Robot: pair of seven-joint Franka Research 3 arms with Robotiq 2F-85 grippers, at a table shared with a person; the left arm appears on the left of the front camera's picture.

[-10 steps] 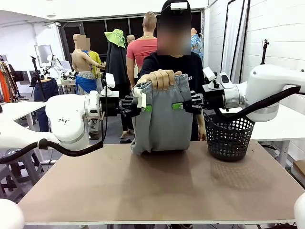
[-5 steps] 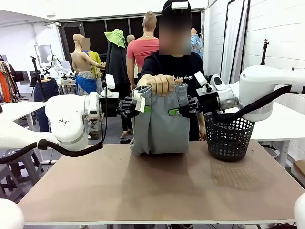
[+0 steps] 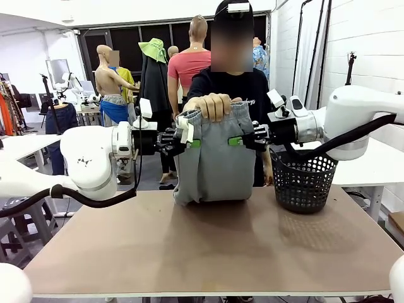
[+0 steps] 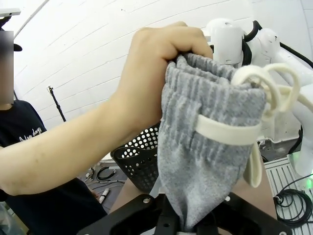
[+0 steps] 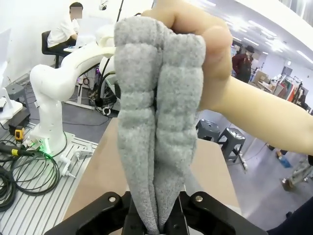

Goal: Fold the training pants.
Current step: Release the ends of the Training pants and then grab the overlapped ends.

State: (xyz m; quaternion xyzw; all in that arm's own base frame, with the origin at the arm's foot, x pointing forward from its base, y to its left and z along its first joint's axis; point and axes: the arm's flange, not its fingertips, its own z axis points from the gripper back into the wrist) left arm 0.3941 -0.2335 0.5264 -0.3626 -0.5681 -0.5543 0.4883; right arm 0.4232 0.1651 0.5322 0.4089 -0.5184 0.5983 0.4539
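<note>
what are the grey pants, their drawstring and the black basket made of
Light grey training pants: soft knit jersey, matte; heathered flecks, ribbed gathered waistband. Off-white drawstring: flat woven cord, probably cotton. Black round basket: perforated mesh, plastic or metal, unclear.

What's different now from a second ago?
The right fingers dipped inward and down, squeezing the light grey jersey training pants narrower, then returned. They and the left fingers stay clamped on the pants' sides; the person's hand still holds the waistband.
</note>
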